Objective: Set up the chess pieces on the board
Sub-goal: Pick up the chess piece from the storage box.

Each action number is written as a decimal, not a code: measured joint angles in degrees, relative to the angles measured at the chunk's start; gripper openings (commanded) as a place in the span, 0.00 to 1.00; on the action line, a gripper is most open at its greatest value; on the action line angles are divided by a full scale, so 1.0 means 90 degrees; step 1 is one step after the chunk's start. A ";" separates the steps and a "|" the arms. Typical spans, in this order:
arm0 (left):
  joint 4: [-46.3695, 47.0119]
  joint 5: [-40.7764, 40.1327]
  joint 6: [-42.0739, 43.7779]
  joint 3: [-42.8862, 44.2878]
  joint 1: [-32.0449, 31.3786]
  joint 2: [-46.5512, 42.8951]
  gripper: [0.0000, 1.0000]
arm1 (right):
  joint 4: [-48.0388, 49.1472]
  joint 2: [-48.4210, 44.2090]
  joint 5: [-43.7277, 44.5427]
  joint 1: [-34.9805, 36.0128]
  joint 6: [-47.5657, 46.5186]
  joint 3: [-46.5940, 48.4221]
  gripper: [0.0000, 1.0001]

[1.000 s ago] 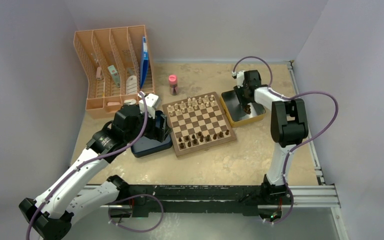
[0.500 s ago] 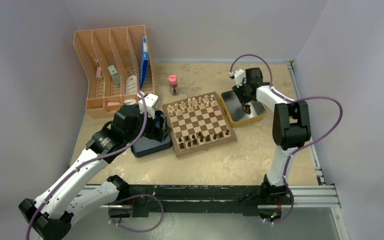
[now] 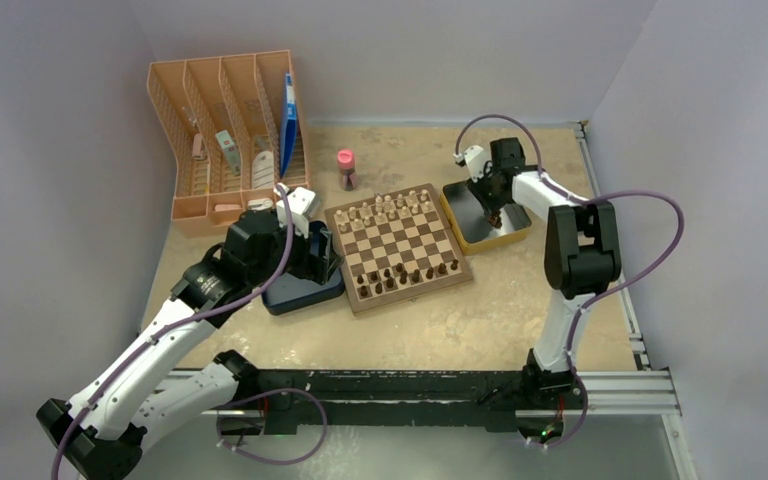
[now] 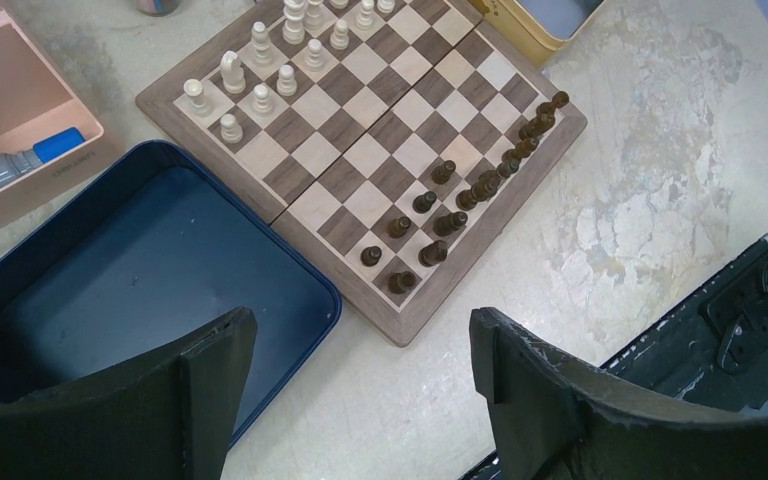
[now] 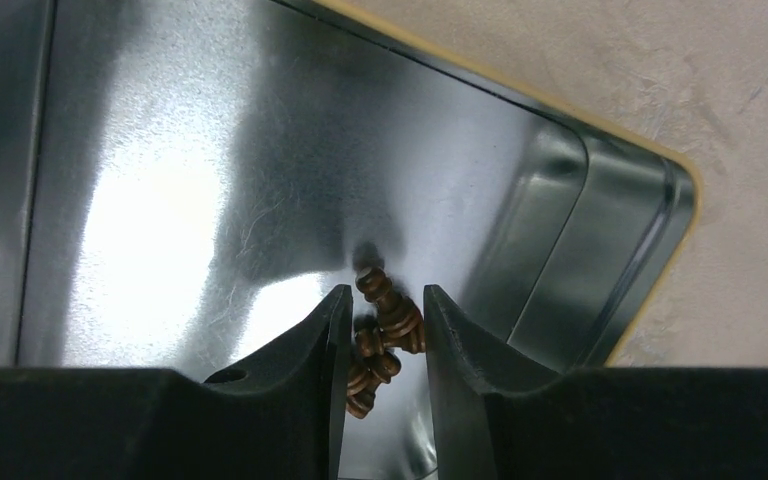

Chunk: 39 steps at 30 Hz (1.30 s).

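The board point(image 3: 407, 291) lies mid-table, with a row of dark chess pieces point(image 3: 405, 273) along its near side and cream ones point(image 3: 388, 208) along the far side. In the right wrist view, a few more dark chess pieces point(image 5: 392, 318) lie tumbled on the floor of a yellow-rimmed metal tin point(image 5: 650, 170). My right gripper point(image 5: 385, 305) is down in that tin, jaws partly apart and straddling them; its right finger is against one piece's base. My left gripper point(image 4: 360, 330) hangs wide open above the table, between the board's near corner point(image 4: 415, 325) and the blue box point(image 4: 140, 270). It holds nothing.
The yellow tin point(image 3: 480, 240) sits just right of the board, the dark blue box point(image 3: 300, 293) just left. A pink bottle point(image 3: 345, 168) stands behind the board. A peach desk organizer point(image 3: 225, 130) fills the far left corner. Walls close in on three sides.
My right wrist has shifted slightly over the tin and its jaws have narrowed a little around the pieces. The left arm has not moved.
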 measured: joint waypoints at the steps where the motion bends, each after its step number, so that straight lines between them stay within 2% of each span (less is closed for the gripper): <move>1: 0.0000 -0.0010 0.0000 0.0000 0.0000 0.0000 0.78 | -0.0015 0.0027 0.0007 -0.0002 -0.0022 0.0000 0.33; 8: 0.0000 -0.0044 0.0000 -0.0002 0.0000 0.0000 0.78 | -0.0046 0.0260 0.0163 -0.0002 -0.0117 0.0017 0.28; 17: 0.0000 -0.0068 0.0000 -0.0002 0.0000 0.0000 0.78 | -0.0080 0.0352 0.0245 -0.0005 -0.0206 0.0141 0.00; 22: 0.0000 -0.0068 0.0000 -0.0010 0.0000 0.0000 0.78 | -0.0036 0.0333 0.0216 -0.0010 -0.0146 0.0146 0.00; 27: 0.0000 -0.0066 -0.0005 -0.0010 0.0000 -0.0002 0.77 | 0.0177 0.0097 0.0216 -0.0010 0.0381 0.0138 0.00; 39: 0.0000 -0.0024 -0.0005 -0.0010 0.0000 -0.0002 0.77 | 0.1717 -0.1547 0.0216 0.0034 0.2086 -0.0984 0.00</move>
